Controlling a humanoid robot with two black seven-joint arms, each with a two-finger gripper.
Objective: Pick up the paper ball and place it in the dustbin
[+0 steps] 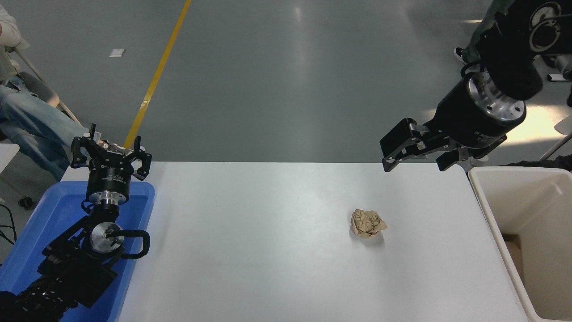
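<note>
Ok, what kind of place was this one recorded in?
Probably a lab or workshop hall, not a home: a grey sealed floor with a yellow line painted across it, a plain white table set up for the robot, and people's legs nearby.

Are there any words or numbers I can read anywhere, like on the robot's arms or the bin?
Right arm's wrist: small white print, too blurred to read.
Left arm's wrist: faint white print, too small to read.
Bin: no text seen.
Blue tray: no text seen.
Paper ball: no text seen.
Nothing here can be read for sure.
</note>
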